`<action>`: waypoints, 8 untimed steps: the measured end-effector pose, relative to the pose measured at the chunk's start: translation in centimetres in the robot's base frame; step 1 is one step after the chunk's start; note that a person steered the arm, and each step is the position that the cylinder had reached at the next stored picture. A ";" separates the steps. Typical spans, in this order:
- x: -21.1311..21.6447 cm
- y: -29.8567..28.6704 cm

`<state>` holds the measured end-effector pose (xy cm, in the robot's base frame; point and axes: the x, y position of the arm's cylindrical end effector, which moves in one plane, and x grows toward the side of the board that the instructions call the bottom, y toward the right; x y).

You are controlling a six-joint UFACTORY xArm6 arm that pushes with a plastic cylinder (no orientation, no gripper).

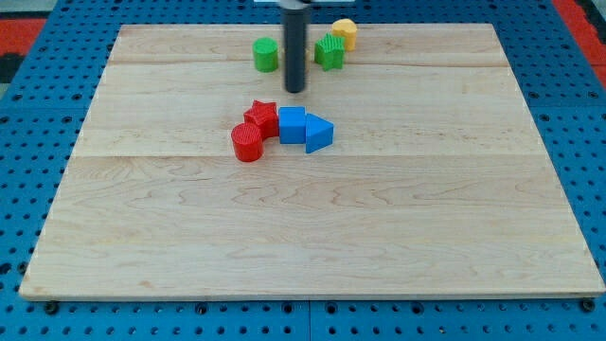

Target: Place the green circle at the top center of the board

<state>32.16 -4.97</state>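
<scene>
Your arm shows only as a bit of lighter grey mount and, below it, its rod (295,47), a straight, smooth cylinder of dark grey, nearly black, with a faint lighter sheen down one side. It keeps the same width from just below the wider mount down to my tip (295,91), which ends blunt and flat. You can make out no screws, cables or markings on it, though the picture is perhaps too coarse to tell.
</scene>
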 end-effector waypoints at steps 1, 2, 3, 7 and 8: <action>-1.5 -3.1; -4.4 -3.3; -4.7 -3.6; -5.5 -3.6; -5.5 0.7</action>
<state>26.66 -4.31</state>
